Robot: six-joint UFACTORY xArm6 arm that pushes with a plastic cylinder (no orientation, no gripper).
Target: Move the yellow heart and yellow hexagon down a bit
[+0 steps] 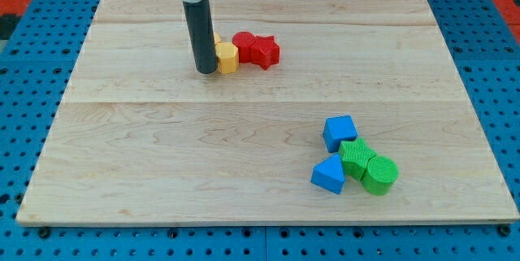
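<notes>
Four blocks sit near the view's bottom right: a blue triangle point(328, 175), a green cylinder point(379, 174), a green star point(355, 156), and a blue cube point(340, 132), well apart from the work. Farther up, my tip point(206, 71) stands at nine o'clock of the yellow hexagon point(228, 56), touching or nearly so; the yellow heart point(216, 42) hides mostly behind the upright rod. Having no jaws, the rod only pushes. I judge it should circle to twelve o'clock, then push gently toward six, clear of the red blocks point(257, 50) at three.
</notes>
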